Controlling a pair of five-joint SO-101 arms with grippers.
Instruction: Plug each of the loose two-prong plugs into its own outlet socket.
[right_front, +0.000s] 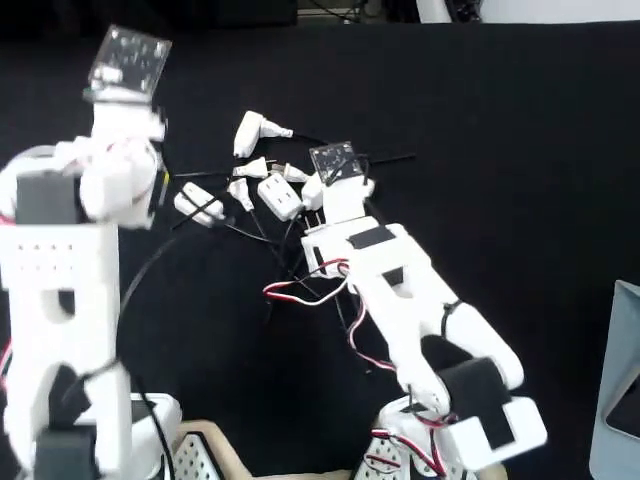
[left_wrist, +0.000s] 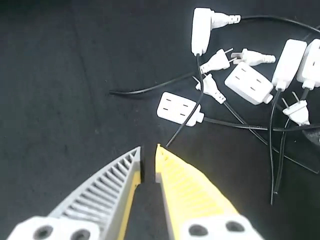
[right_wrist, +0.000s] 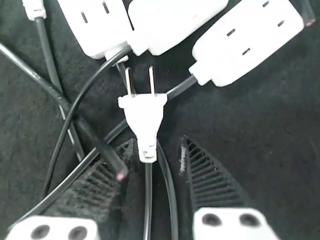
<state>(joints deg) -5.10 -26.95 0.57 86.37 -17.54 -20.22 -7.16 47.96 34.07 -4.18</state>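
High view: loose plugs and outlet sockets lie tangled mid-counter.
Left wrist view: left pincer closed and empty, near side of the tangle.
Right wrist view: right pincer open astride a two-prong plug, its prongs unseated.
Judgement: one plug appears inserted; the rest remain.

Cluttered middle, open flank
Plugs, sockets and tangled cords crowd the middle of the table; bare cloth lies toward its right edge.
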